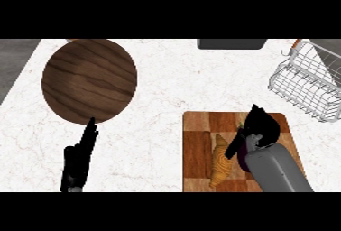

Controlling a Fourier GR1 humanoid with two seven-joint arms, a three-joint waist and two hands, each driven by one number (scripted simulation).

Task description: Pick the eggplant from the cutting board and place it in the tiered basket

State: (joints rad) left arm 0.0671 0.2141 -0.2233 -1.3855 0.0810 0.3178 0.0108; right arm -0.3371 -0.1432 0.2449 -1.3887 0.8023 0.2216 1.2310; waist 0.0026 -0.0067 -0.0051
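Looking down from the head camera, I start nearest me: my right robot hand is over the cutting board, its grey forearm coming in from the near right edge. The eggplant is right under that hand, a dark purple body showing between the palm and the forearm. The fingers look still spread open over it, though the hand hides most of it and I cannot tell whether it has left the wood. Its long axis seems to run near to far, roughly along my forearm. Just left of it, touching or nearly so, lies a croissant, also pointing near to far.

My left robot hand rests at the near left with its fingers straight and holding nothing. The right one is plainly the nearer to the job.

The move ahead turns on one direction: the tiered basket, a white wire frame, sits far and to the right of the board, well apart from it, so I judge the carry goes away from me and rightward.

Across the pale marble bench, a round wooden board sits far left, and a dark object pokes in at the far edge.
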